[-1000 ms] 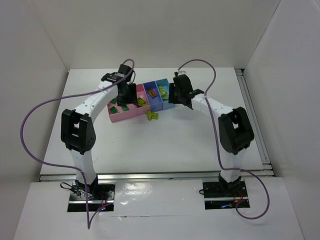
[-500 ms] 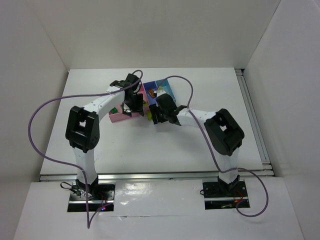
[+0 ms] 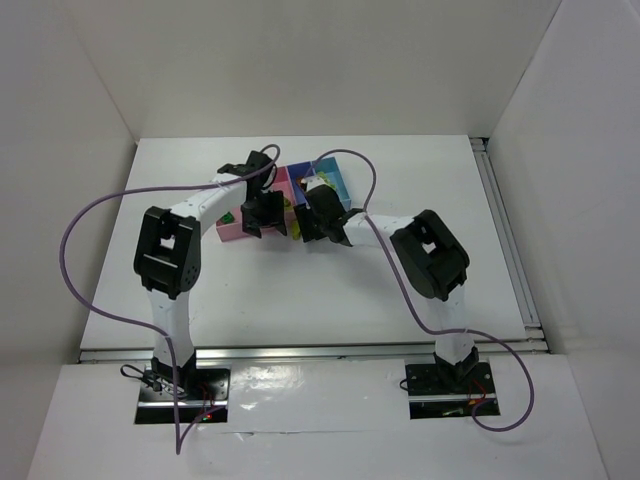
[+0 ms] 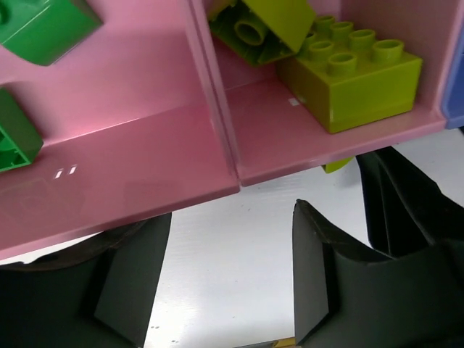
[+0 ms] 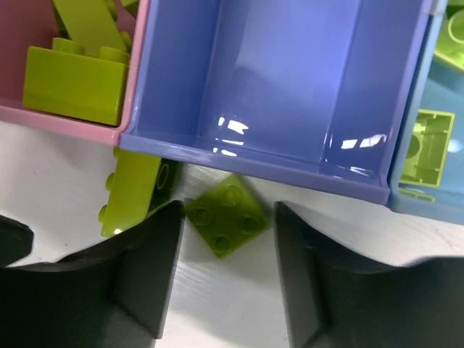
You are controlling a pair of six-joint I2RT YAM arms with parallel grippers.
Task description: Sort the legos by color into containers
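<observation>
The containers are a joined row: two pink bins (image 4: 217,138), a darker blue bin (image 5: 275,94) and a light blue bin (image 5: 428,130). Dark green legos (image 4: 43,25) lie in the left pink bin. Yellow-green legos (image 4: 348,72) fill the second pink bin, and several lie in the light blue bin. On the table by the blue bin's front wall lies a small yellow-green lego (image 5: 227,215), between the open fingers of my right gripper (image 5: 228,235), its corner against the left finger. Another yellow-green lego (image 5: 134,192) lies beside it. My left gripper (image 4: 230,232) is open over bare table.
In the top view both grippers, left (image 3: 262,218) and right (image 3: 312,225), crowd close together at the front of the bin row (image 3: 232,230). Purple cables loop above each arm. White walls enclose the table on three sides.
The right gripper swung from over the bins down to their front, now straddling the loose lego. The left gripper moved from over the pink bin to its front edge.
</observation>
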